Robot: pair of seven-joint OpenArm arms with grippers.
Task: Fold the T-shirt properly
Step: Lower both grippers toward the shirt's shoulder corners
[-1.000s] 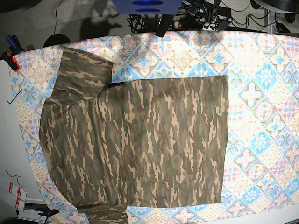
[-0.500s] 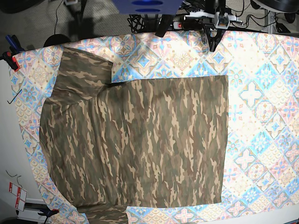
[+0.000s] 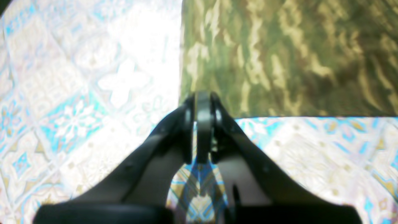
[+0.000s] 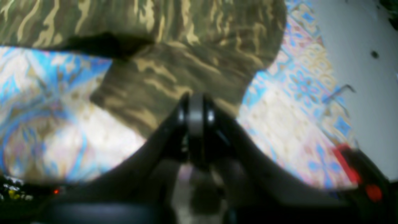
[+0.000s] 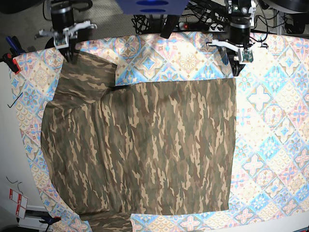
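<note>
Lying flat across the frame's centre and left, the shirt [image 5: 145, 145] covers the tablecloth [image 5: 270, 121]. Both closed, empty grippers hover: left [image 5: 237, 71] at its upper-right corner, right [image 5: 66, 52] over the upper-left sleeve.

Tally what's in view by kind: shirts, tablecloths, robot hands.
T-shirt: 1
Tablecloth: 1
Robot hands: 2, left hand and right hand, both shut and empty
Total: 4
</note>
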